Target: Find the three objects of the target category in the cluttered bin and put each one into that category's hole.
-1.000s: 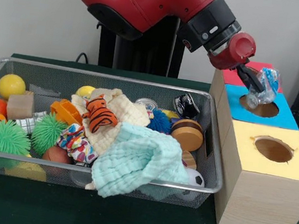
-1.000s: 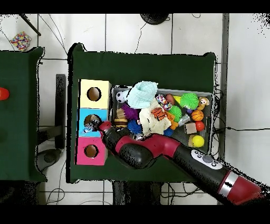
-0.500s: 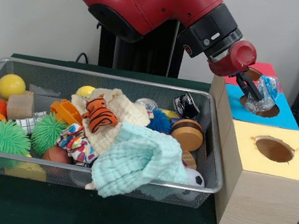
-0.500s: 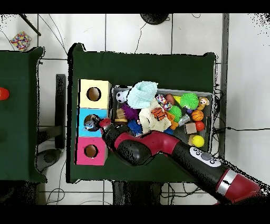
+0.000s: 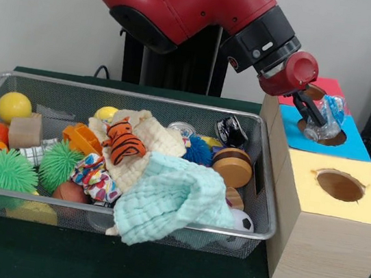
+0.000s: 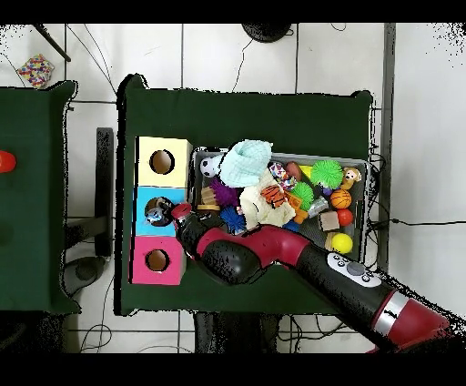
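Crumpled clear plastic item (image 5: 326, 116) gripped by closed end effector (image 5: 318, 117) over blue box's hole (image 5: 330, 139).

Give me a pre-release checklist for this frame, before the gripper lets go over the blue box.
1. Gripper shut on the clear plastic object: ok.
2. Object over the blue box's hole: ok, at its mouth.
3. Hole unobstructed: cannot tell, the object covers part of it.
4. Object fits through: cannot tell.
5. Arm clear of the wire bin: ok.
6. Yellow box hole empty: ok.
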`<state>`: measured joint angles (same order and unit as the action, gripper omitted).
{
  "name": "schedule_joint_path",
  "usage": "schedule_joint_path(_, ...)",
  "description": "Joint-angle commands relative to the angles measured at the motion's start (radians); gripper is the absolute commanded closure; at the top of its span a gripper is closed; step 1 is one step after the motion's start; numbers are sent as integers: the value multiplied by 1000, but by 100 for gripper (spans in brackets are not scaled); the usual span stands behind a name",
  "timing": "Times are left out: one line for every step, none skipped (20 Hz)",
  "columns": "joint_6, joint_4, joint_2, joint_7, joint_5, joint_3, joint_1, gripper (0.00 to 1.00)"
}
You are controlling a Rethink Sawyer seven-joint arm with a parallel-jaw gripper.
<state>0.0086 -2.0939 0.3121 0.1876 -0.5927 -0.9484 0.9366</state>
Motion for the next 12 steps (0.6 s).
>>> schedule_joint_path(125, 139, -8, -226, 17, 115, -38, 100)
schedule_joint_path(122, 139, -5, -229, 17, 118, -40, 100)
schedule_joint_path(123, 139, -2, -230, 19, 120, -42, 100)
schedule_joint_path(122, 139, 1, -232, 20, 123, -45, 100)
schedule_joint_path(122, 138, 5, -235, 21, 126, -48, 100)
schedule_joint_path(121, 138, 6, -235, 21, 127, -49, 100)
schedule_joint_path(120, 139, 7, -234, 21, 129, -51, 100)
schedule_joint_path(117, 139, 9, -233, 19, 130, -52, 100)
schedule_joint_path(118, 138, 6, -229, 17, 127, -49, 100)
schedule_joint_path(118, 137, 7, -227, 16, 128, -50, 100)
schedule_joint_path(118, 137, 8, -227, 17, 129, -51, 100)
schedule_joint_path(118, 137, 11, -228, 18, 131, -53, 100)
